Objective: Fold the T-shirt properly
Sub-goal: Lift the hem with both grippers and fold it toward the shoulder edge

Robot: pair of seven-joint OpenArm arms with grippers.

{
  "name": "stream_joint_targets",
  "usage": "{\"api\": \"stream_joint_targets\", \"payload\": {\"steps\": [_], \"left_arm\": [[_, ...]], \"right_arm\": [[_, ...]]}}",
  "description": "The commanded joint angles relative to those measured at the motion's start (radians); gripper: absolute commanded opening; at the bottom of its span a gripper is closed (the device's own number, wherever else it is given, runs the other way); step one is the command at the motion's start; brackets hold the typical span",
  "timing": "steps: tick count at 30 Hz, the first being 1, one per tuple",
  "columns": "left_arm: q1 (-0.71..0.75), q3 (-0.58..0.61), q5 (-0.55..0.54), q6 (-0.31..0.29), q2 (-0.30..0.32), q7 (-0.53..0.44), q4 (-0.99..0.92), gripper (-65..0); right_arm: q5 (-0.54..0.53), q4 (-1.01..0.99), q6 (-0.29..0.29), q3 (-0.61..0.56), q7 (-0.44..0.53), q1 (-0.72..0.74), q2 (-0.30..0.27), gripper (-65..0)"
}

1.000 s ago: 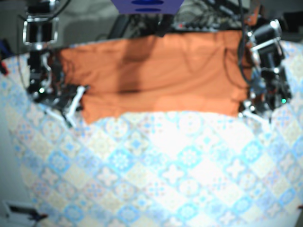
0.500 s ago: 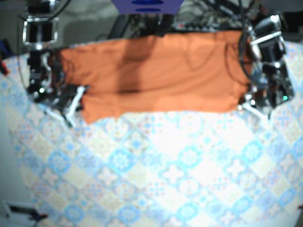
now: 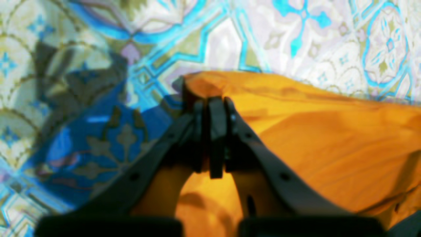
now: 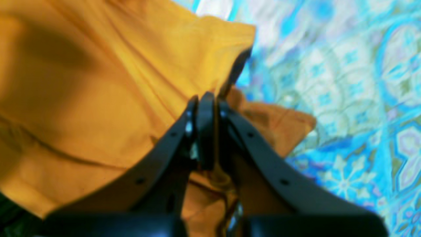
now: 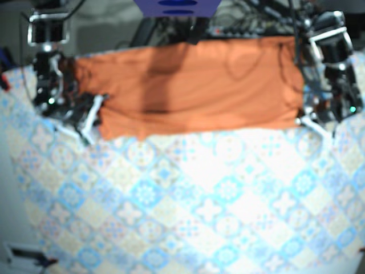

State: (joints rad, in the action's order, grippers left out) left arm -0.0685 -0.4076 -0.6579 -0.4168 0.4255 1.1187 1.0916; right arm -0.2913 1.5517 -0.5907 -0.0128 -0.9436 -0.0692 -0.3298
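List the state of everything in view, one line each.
Orange T-shirt, spread wide, both near corners pinched.
Left gripper, shut on one T-shirt corner.
Right gripper, shut on the other corner.
Patterned tablecloth, lying flat under the shirt.

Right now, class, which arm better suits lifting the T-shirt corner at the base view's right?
Left: the left end effector is shut on that T-shirt corner; the right end effector holds the opposite one.
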Motion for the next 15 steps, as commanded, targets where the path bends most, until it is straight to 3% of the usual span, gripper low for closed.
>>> {"api": "stream_joint_targets", "payload": {"steps": [1,8,15], "left_arm": [[-0.006,-0.006,-0.018,-0.003,0.032,-0.007,0.019,-65.0],[0.035,-0.006,-0.079,-0.003,0.065,-0.007,0.023,-65.0],[0.108,-0.004,-0.086,-0.003,0.080,-0.006,0.166,-65.0]], "right_arm": [[-0.013,0.043,-0.001,0.006,0.028,0.019,-0.015,-65.0],[-0.013,0.089,-0.001,0.012,0.028,-0.036,-0.016,-65.0],[-0.013,0.105,-0.001,0.014,0.030,-0.070,-0.016,-65.0]]}}
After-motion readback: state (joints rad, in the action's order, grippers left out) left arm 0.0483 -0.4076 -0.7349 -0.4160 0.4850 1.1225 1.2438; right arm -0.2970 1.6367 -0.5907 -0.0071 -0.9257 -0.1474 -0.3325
